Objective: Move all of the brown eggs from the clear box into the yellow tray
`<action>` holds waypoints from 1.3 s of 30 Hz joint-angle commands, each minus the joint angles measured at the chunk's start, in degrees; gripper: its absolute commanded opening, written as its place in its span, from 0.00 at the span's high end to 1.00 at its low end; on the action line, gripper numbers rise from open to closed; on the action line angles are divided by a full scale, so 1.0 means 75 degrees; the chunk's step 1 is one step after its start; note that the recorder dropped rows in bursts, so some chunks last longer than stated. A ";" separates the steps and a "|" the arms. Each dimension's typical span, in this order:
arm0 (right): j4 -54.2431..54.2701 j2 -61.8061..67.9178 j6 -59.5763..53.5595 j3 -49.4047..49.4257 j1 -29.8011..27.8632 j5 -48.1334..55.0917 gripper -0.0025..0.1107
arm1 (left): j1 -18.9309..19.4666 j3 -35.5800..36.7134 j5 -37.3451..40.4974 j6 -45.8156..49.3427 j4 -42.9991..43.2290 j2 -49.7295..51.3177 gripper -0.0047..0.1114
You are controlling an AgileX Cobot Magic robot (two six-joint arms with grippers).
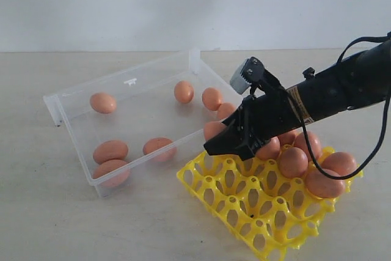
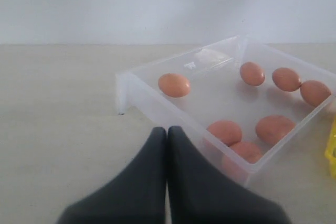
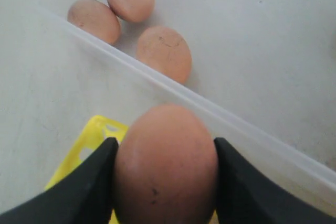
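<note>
Right wrist view — right fingers [image 3: 79,182] gripping a brown egg [image 3: 165,166] by the yellow tray [image 3: 92,135], clear box [image 3: 210,109] alongside; left wrist view — left fingers [image 2: 147,182] pressed together.

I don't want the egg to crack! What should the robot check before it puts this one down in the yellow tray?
1. The held egg is gripped between both right fingers: ok.
2. The yellow tray has empty cups, seen at its front in the exterior view: ok.
3. The held egg is right above an empty cup: cannot tell, as the egg and the arm hide what is underneath.
4. The held egg is clear of the clear box wall: cannot tell.
5. The left fingers are shut and outside the box, out of the way: ok.
6. The box is emptied: not ok, as several loose eggs lie in it.
</note>
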 commanded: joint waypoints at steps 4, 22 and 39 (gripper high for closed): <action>0.0033 -0.0045 0.0572 0.0012 0.0010 0.0610 0.98 | 0.0021 -0.0007 -0.0076 0.0003 -0.1524 -0.0015 1.00; 0.0033 -0.0045 0.1043 0.0012 0.0010 0.0549 0.45 | 0.0021 -0.0007 -0.0100 0.0003 0.0954 -0.0015 1.00; 0.0475 -0.0929 0.1043 -0.0663 0.0010 0.0070 0.45 | 0.0021 -0.0007 -0.0109 0.0003 0.3354 -0.0015 1.00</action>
